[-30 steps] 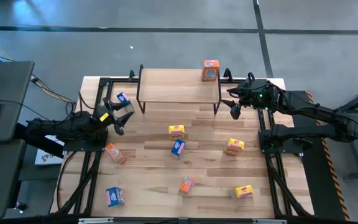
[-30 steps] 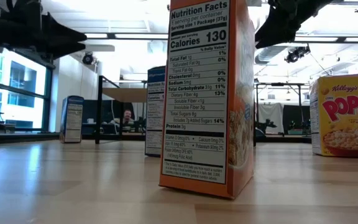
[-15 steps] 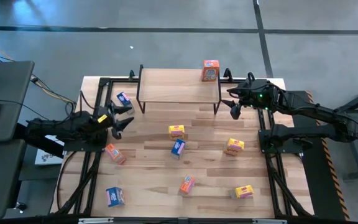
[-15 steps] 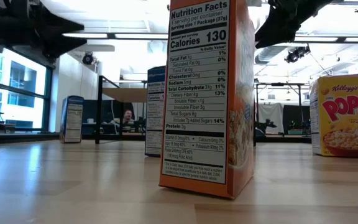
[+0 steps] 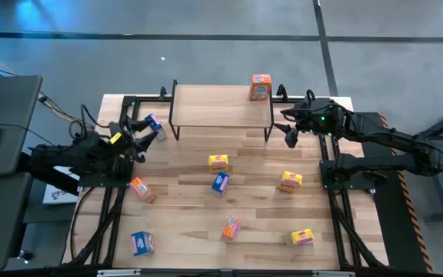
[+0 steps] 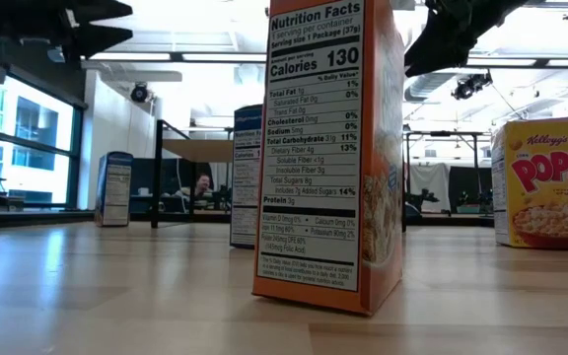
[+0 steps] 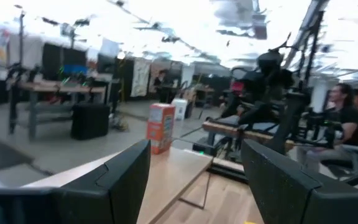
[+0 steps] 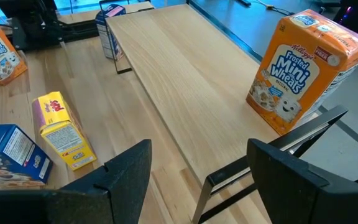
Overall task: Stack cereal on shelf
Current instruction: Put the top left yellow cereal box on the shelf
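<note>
Left arm: it reaches in from the table's left side, and the left gripper [image 5: 138, 135] is lifted and aimed toward the shelf [image 5: 221, 108]. Its fingers [image 7: 120, 180] stand apart with nothing between them.
Nearest to left gripper: a blue box [image 5: 154, 122] stands just beside its tips, between it and the shelf's left legs.
Right arm: stretched in from the right edge, elbow out. The right gripper [image 5: 289, 131] hangs just off the shelf's right end, jaws apart and empty.
Nearest to right gripper: an orange box [image 5: 261, 87] stands upright on the shelf top at the end close to this gripper.
Rest of the cereal: seven boxes lie scattered on the table [image 5: 191, 231] in front of both grippers, well apart from them. Among them are a yellow box [image 5: 218, 162] and a second blue box [image 5: 220, 182] near the middle.
High view only: it shows both arms whole and the full spread of boxes.
Right wrist view only: the orange box's printed front [image 8: 303, 68] can be seen, with bare shelf wood beside it.
Left wrist view only: the same orange box [image 7: 161, 127] is seen far along the shelf, with a seated person [image 7: 344, 124] in the room behind.
Low view only: a red-orange box's nutrition panel [image 6: 328, 148] fills the middle of the picture.
</note>
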Motion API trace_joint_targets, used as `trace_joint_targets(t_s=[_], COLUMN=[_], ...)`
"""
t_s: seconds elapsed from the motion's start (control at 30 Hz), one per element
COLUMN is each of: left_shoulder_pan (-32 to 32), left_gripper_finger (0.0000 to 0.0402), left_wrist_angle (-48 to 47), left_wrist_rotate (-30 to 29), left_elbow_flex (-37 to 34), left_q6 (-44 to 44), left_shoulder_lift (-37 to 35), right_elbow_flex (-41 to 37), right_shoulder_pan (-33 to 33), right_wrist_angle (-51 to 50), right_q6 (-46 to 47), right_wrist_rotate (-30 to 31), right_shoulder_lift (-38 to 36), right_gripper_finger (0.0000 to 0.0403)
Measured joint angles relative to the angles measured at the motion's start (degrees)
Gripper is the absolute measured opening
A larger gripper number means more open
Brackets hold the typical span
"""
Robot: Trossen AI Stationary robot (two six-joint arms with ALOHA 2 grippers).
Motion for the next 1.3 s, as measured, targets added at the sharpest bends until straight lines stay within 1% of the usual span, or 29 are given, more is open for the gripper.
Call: trace_joint_targets(t_s=[0.1, 0.23, 0.3, 0.43, 0.5, 0.67, 0.77, 0.87, 1.17, 1.3], left_shoulder_pan=[0.0, 0.0, 0.0, 0.0, 0.0, 0.0, 0.0, -0.1, -0.1, -0.1], left_gripper_finger=[0.0242, 0.0242, 0.0242, 0.0242, 0.0242, 0.0242, 0.0242, 0.0242, 0.0242, 0.0242], left_wrist_angle=[-4.7, -9.2, -10.0, -11.2, -13.7, -21.4, -23.2, -23.6, -22.3, -21.3], left_wrist_rotate=[-2.3, -2.4, -2.3, -0.8, -0.2, -1.6, -1.6, -0.6, 8.4, 9.6], left_elbow_flex=[4.1, 8.9, 10.9, 15.0, 17.9, 26.2, 29.8, 31.5, 32.1, 32.1], left_q6=[-2.3, -2.9, -4.0, -4.3, -4.4, -7.4, -8.9, -9.4, -8.9, -8.9], left_shoulder_lift=[2.5, 5.9, 8.2, 13.9, 17.1, 24.5, 28.5, 31.9, 42.0, 46.3], right_elbow_flex=[0.0, 0.0, 0.0, 0.0, 0.0, 0.0, 0.0, 0.0, 0.0, 0.0], right_shoulder_pan=[0.0, 0.0, 0.0, 0.0, 0.0, 0.0, 0.0, 0.0, 0.0, 0.0], right_wrist_angle=[0.0, 0.0, 0.0, 0.7, 0.7, 0.7, 0.7, 0.7, 0.6, 0.6], right_q6=[0.0, -0.7, -1.4, -1.5, -1.5, -1.1, -1.1, -1.1, -1.0, -1.0], right_wrist_rotate=[0.0, 0.0, 0.0, 1.1, 1.1, 1.0, 0.9, 0.8, 0.7, 0.5], right_shoulder_lift=[0.0, 0.0, 0.0, 0.0, 0.0, 0.0, 0.0, 0.0, 0.0, 0.0], right_gripper_finger=[0.0257, 0.0257, 0.0257, 0.0257, 0.0257, 0.0257, 0.0257, 0.0257, 0.0257, 0.0257])
